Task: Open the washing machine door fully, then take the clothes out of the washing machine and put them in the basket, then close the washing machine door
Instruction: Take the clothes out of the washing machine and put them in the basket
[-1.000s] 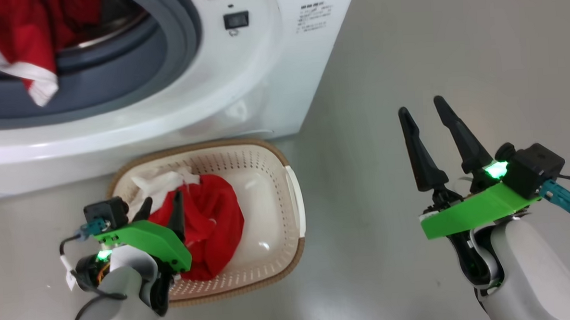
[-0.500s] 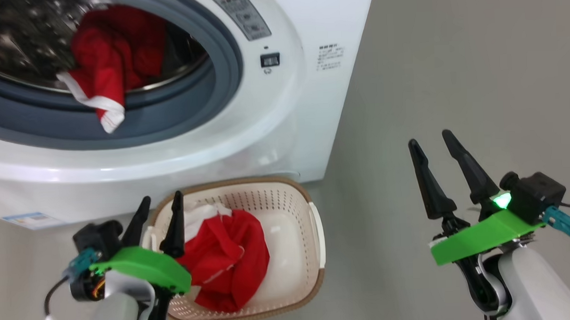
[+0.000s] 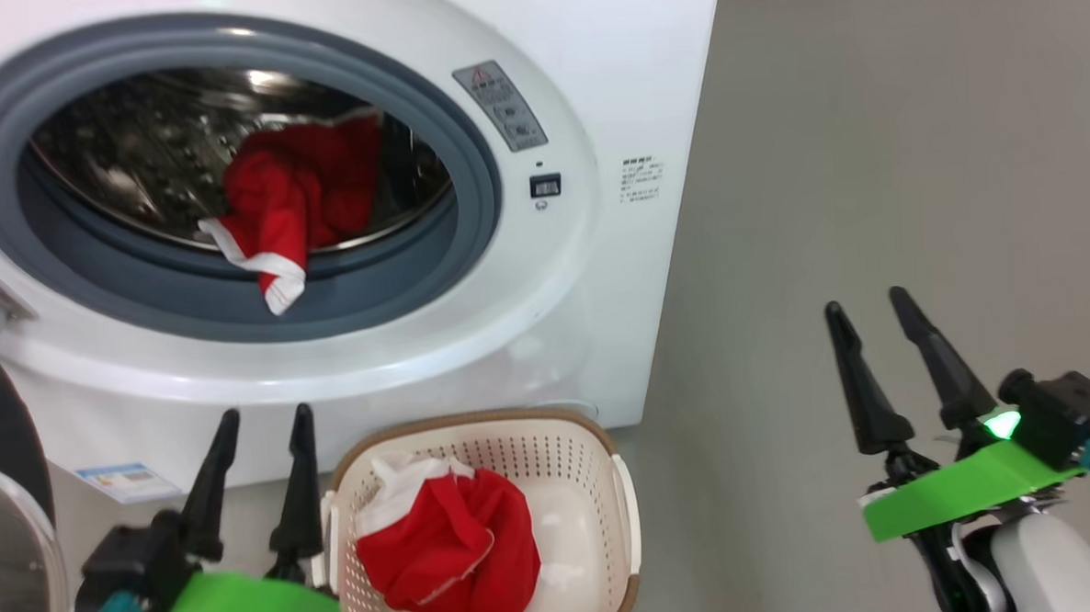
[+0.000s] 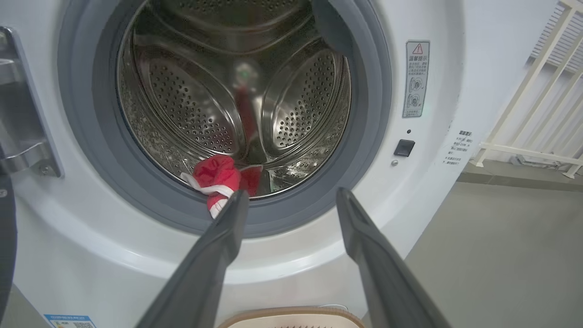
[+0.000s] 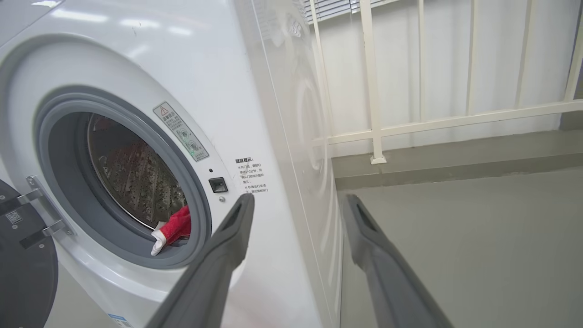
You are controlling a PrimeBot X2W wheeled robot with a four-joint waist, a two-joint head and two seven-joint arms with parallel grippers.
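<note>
Lifted my left gripper [image 3: 266,412] off basket [image 3: 476,421], jaws wide, empty; right gripper [image 3: 865,299] wide, empty too. Some clothes [image 3: 454,549] lay in basket, rest hung over washing machine [image 3: 608,64] drum lip [image 3: 367,242]. Risk: shallow pinch could drop them onto floor [image 3: 869,145].

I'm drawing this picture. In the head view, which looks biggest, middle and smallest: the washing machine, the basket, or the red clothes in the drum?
1. washing machine
2. basket
3. red clothes in the drum
</note>
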